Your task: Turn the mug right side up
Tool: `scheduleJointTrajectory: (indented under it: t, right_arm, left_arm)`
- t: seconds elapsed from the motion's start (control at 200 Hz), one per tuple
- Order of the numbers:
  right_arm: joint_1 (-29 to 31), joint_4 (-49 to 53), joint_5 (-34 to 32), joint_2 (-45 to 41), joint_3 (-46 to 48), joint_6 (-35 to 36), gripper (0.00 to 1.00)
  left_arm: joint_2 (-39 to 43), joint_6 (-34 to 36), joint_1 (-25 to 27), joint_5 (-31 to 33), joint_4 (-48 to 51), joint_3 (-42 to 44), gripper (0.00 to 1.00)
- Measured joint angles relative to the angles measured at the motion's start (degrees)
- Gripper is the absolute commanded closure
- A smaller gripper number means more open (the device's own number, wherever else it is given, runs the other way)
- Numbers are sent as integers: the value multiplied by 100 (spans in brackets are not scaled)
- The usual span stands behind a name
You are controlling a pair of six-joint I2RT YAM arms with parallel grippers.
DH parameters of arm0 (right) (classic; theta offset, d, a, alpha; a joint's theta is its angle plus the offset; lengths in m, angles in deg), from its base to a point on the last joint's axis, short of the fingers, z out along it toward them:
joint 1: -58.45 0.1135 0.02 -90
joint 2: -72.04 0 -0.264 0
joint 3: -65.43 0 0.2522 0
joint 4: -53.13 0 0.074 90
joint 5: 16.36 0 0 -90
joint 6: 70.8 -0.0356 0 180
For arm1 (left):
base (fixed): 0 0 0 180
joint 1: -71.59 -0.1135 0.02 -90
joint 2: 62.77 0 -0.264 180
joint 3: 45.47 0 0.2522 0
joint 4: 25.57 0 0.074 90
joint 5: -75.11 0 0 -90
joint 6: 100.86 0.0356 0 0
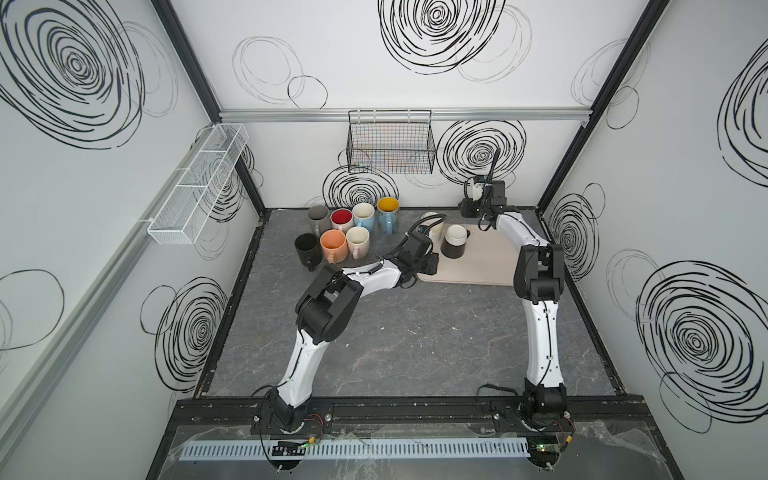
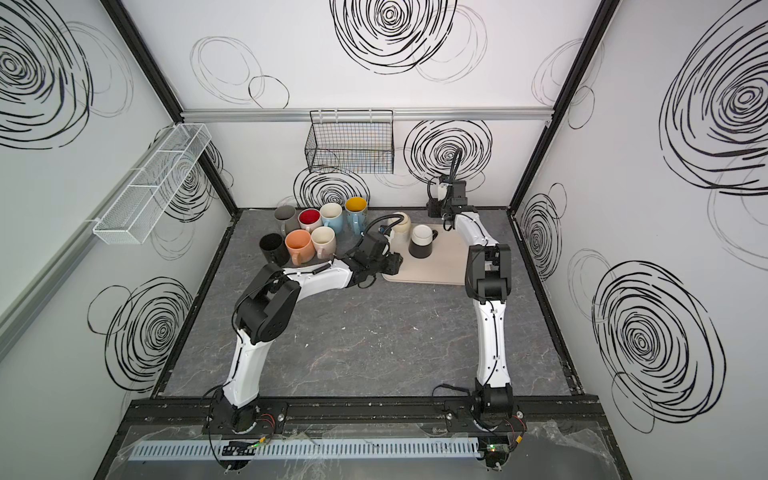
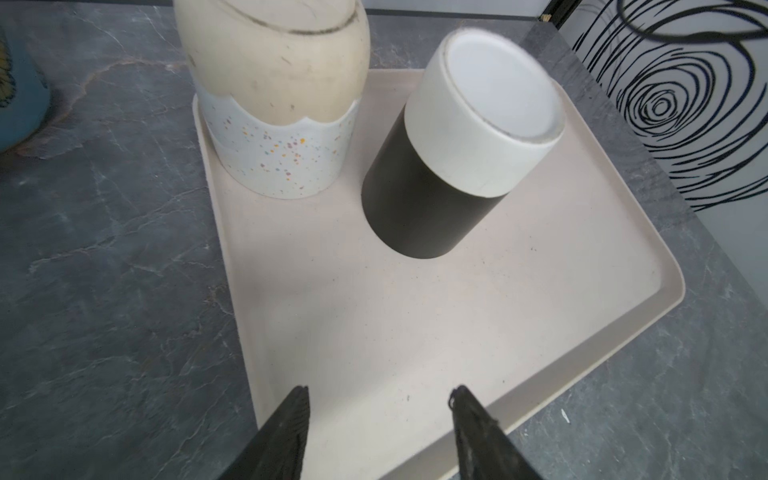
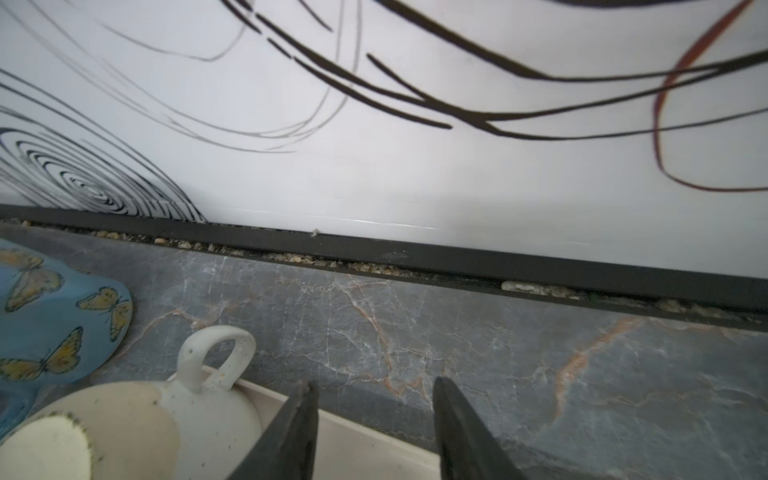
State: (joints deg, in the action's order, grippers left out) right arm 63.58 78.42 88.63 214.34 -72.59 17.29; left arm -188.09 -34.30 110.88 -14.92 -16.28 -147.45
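Two mugs stand upside down on a beige tray (image 1: 486, 266) that lies near the far edge of the table (image 1: 415, 332), right of the middle. The black-and-white mug (image 3: 436, 166) rests mouth-down on the tray's far half. Its lower band is matte black, its upper band glossy white, and its flat white base faces up. In both top views its dark handle points toward the right side of the table. Just beside it, at the tray's far left corner, is the cream speckled mug (image 3: 282, 83), also inverted. It has a rounded cream-glazed body with a scalloped edge above a white band flecked with coloured dots. The right wrist view shows its white looped handle (image 4: 216, 353) turned toward the far edge. The two mugs are close together, but the views do not show whether they touch.

The left gripper (image 3: 378, 390) hovers over the tray's near left corner, facing both mugs. Its jaws are about half spread with nothing between them. The right gripper (image 4: 374, 384) hangs over the tray's far rim, facing the back wall. Its jaws are parted and also empty.

On the far left part of the table seven mugs stand upright in a cluster: grey (image 1: 318, 214), red-lined (image 1: 341, 218), pale blue (image 1: 363, 212), yellow-lined with butterflies (image 1: 388, 205), black (image 1: 307, 245), orange (image 1: 333, 243) and cream (image 1: 357, 239).
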Motion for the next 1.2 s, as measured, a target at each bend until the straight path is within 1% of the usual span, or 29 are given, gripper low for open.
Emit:
scheduleJointTrajectory:
  t: [0.25,0.395,0.44,0.655,0.776,0.966,1.201]
  right_arm:
    - [-11,72,809,0,151,42,69]
    - [-42,72,1012,-20,647,26,75]
    - [-61,50,1145,-94,885,-105,76]
    - [-118,-15,1117,-1108,2457,-240,76]
    - [-129,-92,1047,-1639,3130,-278,77]
    - [-4,-232,946,-2251,3720,-356,78]
    - [166,-269,863,-2581,4177,-494,81]
  left_arm:
    - [-468,-2,155,-101,13,-474,42]
    - [-713,-13,258,-168,59,-802,42]
    - [-782,-15,286,-188,72,-898,42]
    - [-988,-299,352,-326,103,-1211,42]
    - [-1147,-431,315,-343,127,-1436,42]
    - [-1152,-579,162,-358,87,-1425,43]
    - [-1152,-592,42,-358,52,-1285,43]
